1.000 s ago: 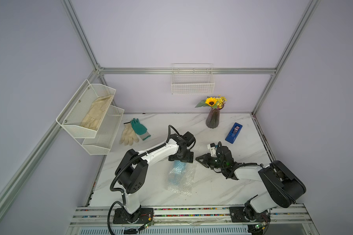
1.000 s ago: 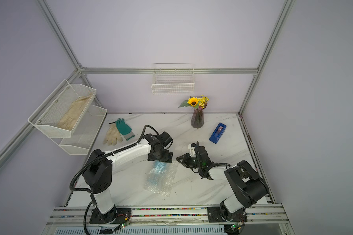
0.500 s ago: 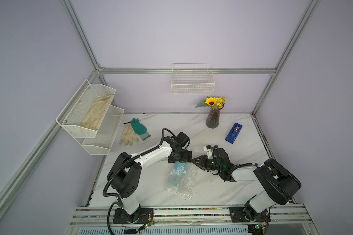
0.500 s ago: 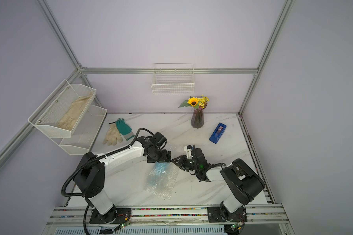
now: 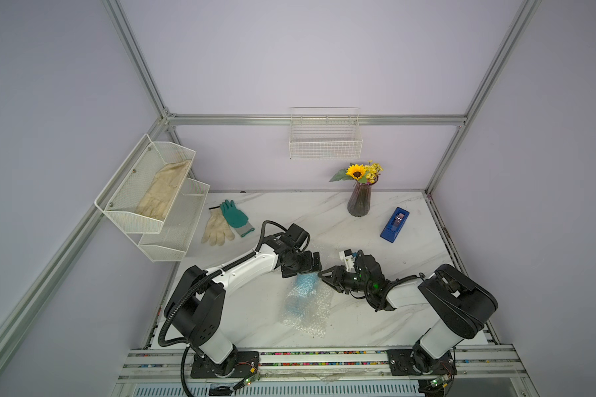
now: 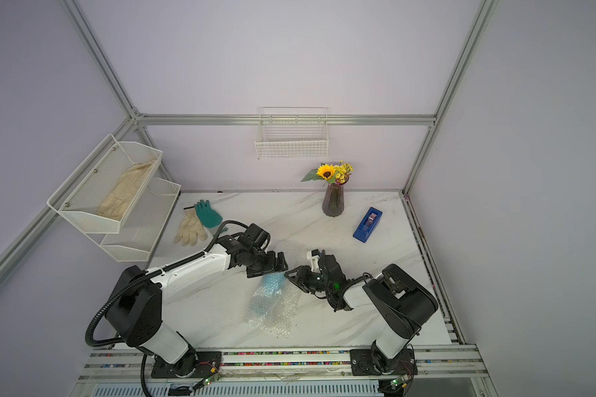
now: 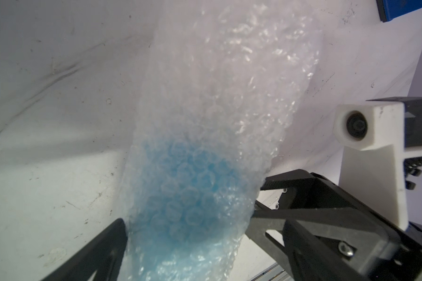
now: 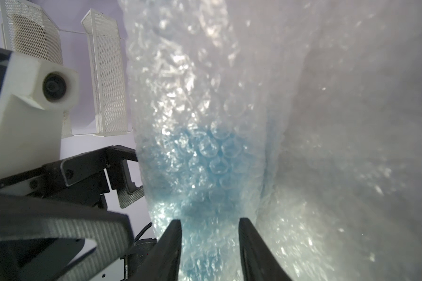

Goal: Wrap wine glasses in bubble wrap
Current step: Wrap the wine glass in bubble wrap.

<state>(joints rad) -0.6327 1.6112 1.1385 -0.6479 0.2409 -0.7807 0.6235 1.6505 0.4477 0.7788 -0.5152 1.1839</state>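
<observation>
Low in the centre of both top views the goblet (image 5: 302, 284) lay rolled in the bubble wrap (image 5: 307, 314) – left gripper (image 5: 300, 271) wide astride it, right gripper (image 8: 210, 222) half-parted, clamping nothing – so rolling seemed nearly done, and the loose flap needed tucking next

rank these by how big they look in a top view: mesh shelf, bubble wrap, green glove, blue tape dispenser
1. mesh shelf
2. bubble wrap
3. green glove and blue tape dispenser look about alike, so not ranked
</observation>
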